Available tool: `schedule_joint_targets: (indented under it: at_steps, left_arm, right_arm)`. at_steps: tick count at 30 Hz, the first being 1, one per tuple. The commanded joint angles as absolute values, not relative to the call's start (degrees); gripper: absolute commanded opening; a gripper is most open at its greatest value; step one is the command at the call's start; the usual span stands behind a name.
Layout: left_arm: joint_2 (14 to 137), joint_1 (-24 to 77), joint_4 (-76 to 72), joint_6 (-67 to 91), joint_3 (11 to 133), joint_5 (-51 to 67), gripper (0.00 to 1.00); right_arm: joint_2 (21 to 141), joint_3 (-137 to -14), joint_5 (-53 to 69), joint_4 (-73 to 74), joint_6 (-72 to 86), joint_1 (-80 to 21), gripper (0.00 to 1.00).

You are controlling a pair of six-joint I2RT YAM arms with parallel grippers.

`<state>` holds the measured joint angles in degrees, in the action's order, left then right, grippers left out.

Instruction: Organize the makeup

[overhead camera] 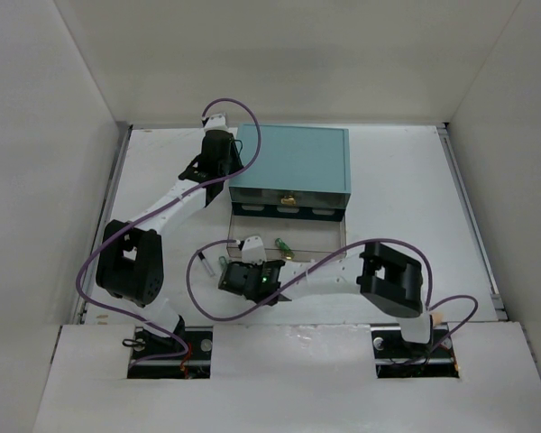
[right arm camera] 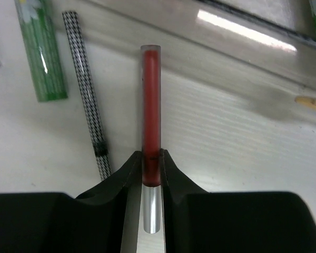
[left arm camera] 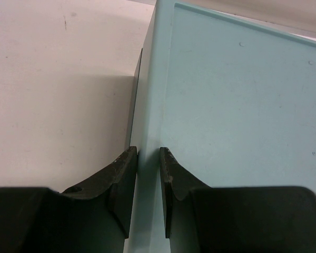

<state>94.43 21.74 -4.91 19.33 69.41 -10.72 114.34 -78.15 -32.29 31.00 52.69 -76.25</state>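
Early stage: my right gripper (right arm camera: 151,158) pinches a slim red clear tube (right arm camera: 150,105), my left gripper (left arm camera: 147,158) clamps the teal box (left arm camera: 237,132) by its wall; green flowered stick (right arm camera: 39,52) and checked pencil (right arm camera: 87,105) lie loose ahead-left.

We see a translucent red tube (right arm camera: 150,95) with a silver end, pointing straight up the frame at centre and clamped in the right hand (right arm camera: 151,158). At upper left lie a green daisy-printed stick (right arm camera: 41,58) and, just beside it, a slanting black-and-white checked pencil (right arm camera: 87,100).
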Motion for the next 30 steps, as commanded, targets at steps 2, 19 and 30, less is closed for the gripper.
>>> schedule_joint_targets:
  at_steps: [2, 19, 30]
  left_arm:
    - [97.8, 22.3, 6.8, 18.1, 67.3, -8.3, 0.08]
    - [98.0, 22.9, 6.8, 18.2, 67.6, -8.3, 0.08]
    - [98.2, 23.2, 7.3, 18.1, 68.0, -8.3, 0.08]
  right_arm:
    - [106.8, -76.1, -32.4, 29.4, 50.8, -77.5, 0.0]
    - [84.6, -63.4, -26.4, 14.1, 35.2, -64.4, 0.0]
    - [91.2, -64.2, -19.3, 4.7, 19.7, -55.1, 0.54]
